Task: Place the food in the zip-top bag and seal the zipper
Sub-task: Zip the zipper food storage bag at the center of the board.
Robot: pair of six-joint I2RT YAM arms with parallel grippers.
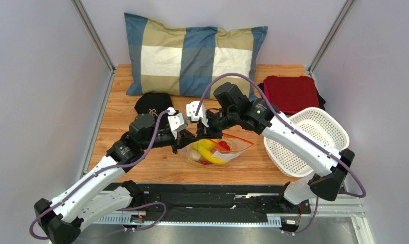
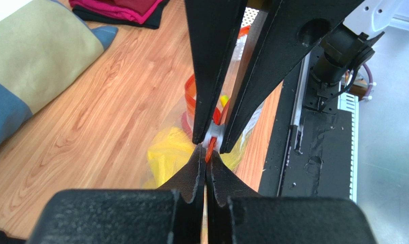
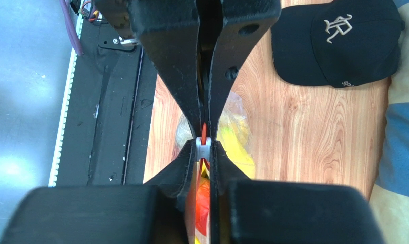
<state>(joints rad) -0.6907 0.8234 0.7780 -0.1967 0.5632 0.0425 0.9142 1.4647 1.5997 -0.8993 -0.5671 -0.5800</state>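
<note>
The zip-top bag (image 1: 234, 149) lies on the wooden table between both arms, and the food shows through it: a yellow banana (image 1: 207, 148), a red piece (image 1: 222, 146) and a small beige round piece (image 1: 195, 156). My left gripper (image 2: 206, 152) is shut on the end of the orange-red zipper (image 2: 209, 148) at the bag's left corner. My right gripper (image 3: 204, 147) faces it tip to tip and is shut on the white slider tab (image 3: 203, 148), which sits on the strip. In the top view the left gripper (image 1: 185, 142) and the right gripper (image 1: 205, 134) meet over the bag's left end.
A white perforated basket (image 1: 313, 142) stands at the right, under the right arm. A checked pillow (image 1: 191, 56) lies at the back, a black cap (image 1: 153, 104) in front of it, and folded red cloth (image 1: 291, 93) at the back right. A black rail (image 1: 216, 201) runs along the near edge.
</note>
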